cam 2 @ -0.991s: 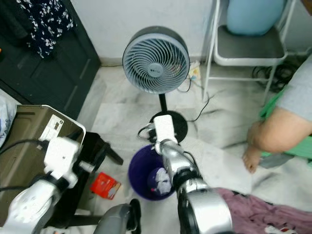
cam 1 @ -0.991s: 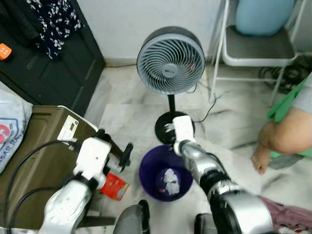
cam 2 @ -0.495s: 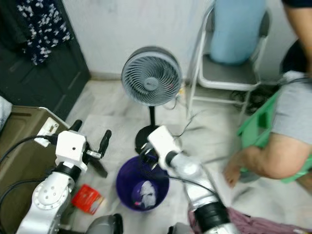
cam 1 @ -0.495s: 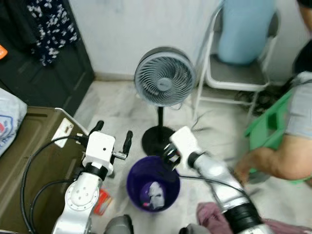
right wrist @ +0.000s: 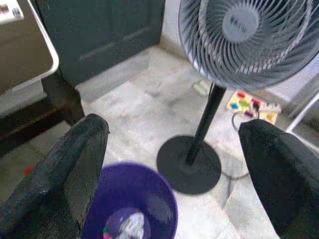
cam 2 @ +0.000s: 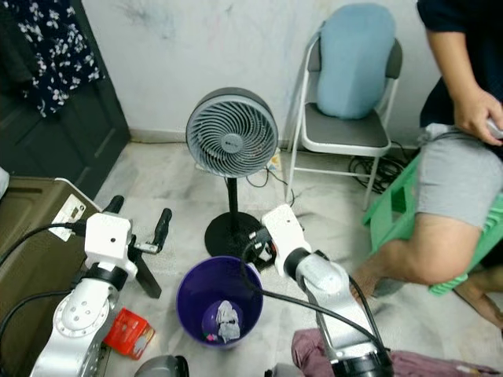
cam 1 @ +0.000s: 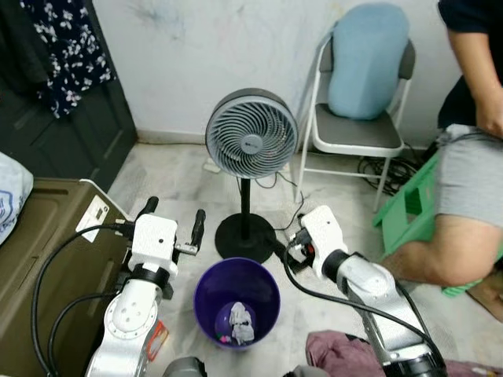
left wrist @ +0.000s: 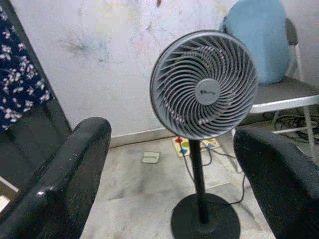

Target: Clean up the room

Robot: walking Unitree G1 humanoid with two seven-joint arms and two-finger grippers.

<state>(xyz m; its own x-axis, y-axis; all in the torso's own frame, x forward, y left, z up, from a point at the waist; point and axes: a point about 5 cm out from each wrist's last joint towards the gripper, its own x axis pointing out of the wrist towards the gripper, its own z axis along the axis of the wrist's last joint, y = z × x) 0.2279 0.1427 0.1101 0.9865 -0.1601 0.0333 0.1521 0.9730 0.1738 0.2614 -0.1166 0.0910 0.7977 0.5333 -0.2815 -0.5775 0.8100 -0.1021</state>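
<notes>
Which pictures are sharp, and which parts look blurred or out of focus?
Both eye views are evenly lit and sharp on the fan and purple bin. In each wrist view the near black fingers are soft; the right wrist view is slightly blurred.

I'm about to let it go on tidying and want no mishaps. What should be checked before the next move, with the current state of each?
1. Left gripper empty and open: ok, fingers spread, nothing between them.
2. Right gripper empty and open: ok.
3. Purple bin upright with room left: ok, crumpled white paper lies at the bottom.
4. Litter left on the floor: not ok, a red packet lies left of the bin and pinkish cloth by the right arm.
5. Standing fan and its cord out of the arms' way: cannot tell, both are close.
6. Person at a safe distance: not ok, a leg is near the right arm.
</notes>
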